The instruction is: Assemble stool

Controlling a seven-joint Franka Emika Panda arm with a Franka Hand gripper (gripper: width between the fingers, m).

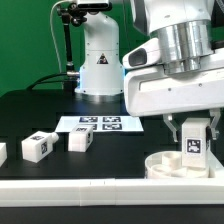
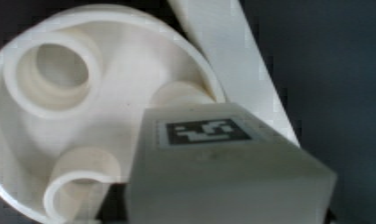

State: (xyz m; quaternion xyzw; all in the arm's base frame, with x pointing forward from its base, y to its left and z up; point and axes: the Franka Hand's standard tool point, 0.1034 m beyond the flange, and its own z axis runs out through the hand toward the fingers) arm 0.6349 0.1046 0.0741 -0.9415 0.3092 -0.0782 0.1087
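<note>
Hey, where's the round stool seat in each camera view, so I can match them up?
Exterior view: the round seat sits low at that view's right, under the claw.
Wrist view: the seat fills much of the picture, behind the tagged leg.
Shared landmark: the tagged leg gripped in the claw.

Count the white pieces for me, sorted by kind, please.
Round seat: 1
Legs lying loose: 2
Leg held in the fingers: 1
White piece cut off at the exterior view's left edge, kind unclear: 1
Marker board: 1
Long rail at the front: 1
Total: 7
</note>
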